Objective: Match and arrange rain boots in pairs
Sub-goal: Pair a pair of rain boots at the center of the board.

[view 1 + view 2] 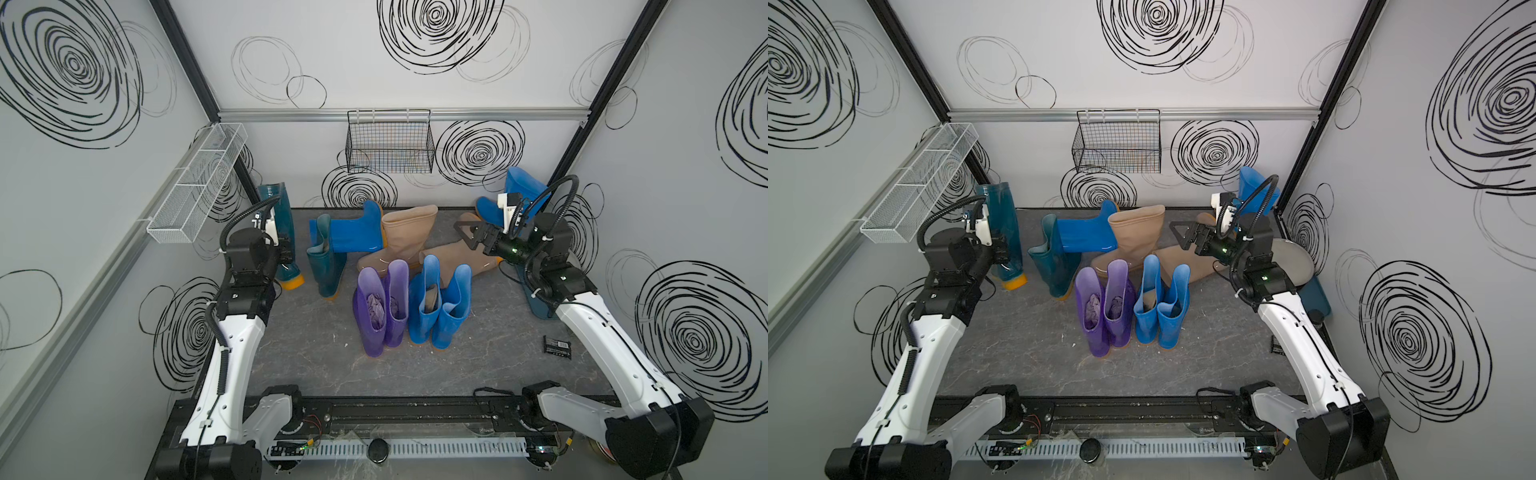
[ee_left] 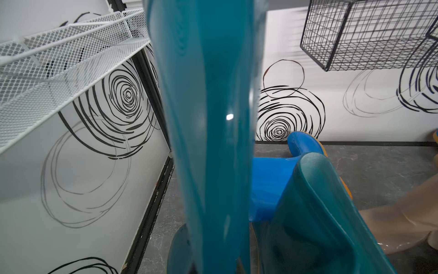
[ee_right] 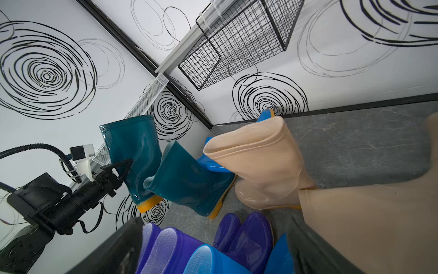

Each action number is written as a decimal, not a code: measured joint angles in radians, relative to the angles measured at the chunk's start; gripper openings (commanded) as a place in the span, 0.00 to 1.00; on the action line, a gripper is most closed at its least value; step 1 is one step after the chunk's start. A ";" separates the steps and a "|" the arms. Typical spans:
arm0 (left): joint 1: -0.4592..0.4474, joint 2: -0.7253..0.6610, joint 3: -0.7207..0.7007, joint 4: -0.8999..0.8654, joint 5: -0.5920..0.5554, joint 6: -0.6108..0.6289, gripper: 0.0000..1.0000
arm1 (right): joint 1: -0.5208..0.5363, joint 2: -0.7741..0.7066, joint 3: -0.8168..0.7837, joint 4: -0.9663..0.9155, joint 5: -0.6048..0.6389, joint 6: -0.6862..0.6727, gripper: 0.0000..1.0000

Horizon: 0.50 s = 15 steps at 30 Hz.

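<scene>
on my far left the left gripper (image 3: pixel 123 169) is clamped tight on the shaft of a dark teal boot (image 1: pixel 281 224). that boot is upright near the left wall, glossy, with an orange sole. i can't tell whether the sole touches the grey tabletop (image 1: pixel 311 365).

just to its right a second dark teal boot (image 1: pixel 328 266) stands on the tabletop with its opening up. a bright blue boot (image 1: pixel 353 232) lies on its side behind it and against it, toe towards the back wall.

next comes a tan boot (image 1: pixel 409 235), upright and leaning a little, matte on the shaft and shiny on the foot. in front of it the purple pair (image 1: pixel 380 307) stands side by side and touching, with crumpled paper stuffed in the shafts. right beside them the blue pair (image 1: pixel 440 307) stands the same way, shafts touching and orange soles showing at the bottom.

behind that pair a second tan boot (image 1: pixel 455 255) lies flat on its side. the right gripper (image 1: pixel 465 235) hovers over it with its jaws spread wide and nothing between them.

far right, in the back corner, a lone blue boot (image 1: pixel 517 191) is partly hidden behind the right arm.
</scene>
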<state>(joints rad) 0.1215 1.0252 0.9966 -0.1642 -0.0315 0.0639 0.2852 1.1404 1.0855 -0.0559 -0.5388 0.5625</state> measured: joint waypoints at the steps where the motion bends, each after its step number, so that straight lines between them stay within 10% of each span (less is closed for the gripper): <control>1: 0.005 0.016 -0.008 0.023 0.006 -0.004 0.00 | 0.000 0.010 0.000 -0.001 0.002 -0.003 0.96; 15: 0.061 0.251 -0.083 0.330 0.172 0.035 0.00 | 0.000 0.124 0.001 -0.025 0.004 -0.037 0.96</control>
<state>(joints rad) 0.1825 1.2762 0.9138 0.1661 0.1406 0.0994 0.2852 1.2644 1.0863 -0.0807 -0.5346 0.5255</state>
